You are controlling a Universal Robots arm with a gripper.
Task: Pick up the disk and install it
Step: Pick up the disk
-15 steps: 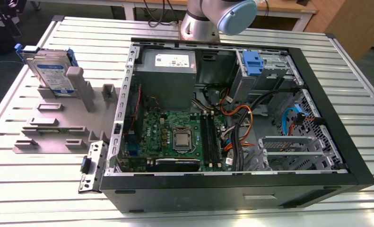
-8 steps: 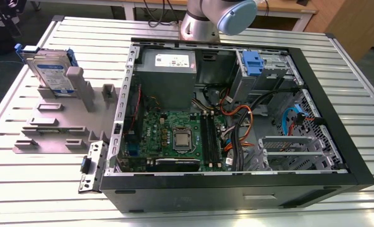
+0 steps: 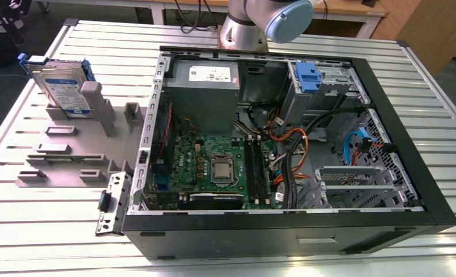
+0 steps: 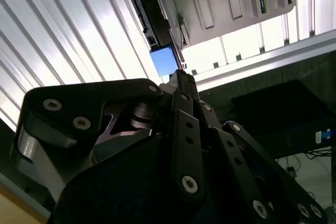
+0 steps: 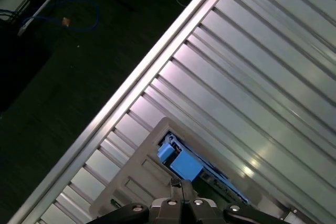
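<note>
In the first wrist view my gripper (image 5: 181,184) has its jaws pressed together on nothing. Just beyond their tips lies the disk (image 5: 181,163). It is apart from them and shows me its thin upper edge, with the blue carrier end nearest. It stands upright in a grey holder (image 3: 66,156) at the upper left of the exterior view, on the slatted worktop (image 3: 43,231) beside the open computer case (image 3: 289,236), and is not yet lifted.
</note>
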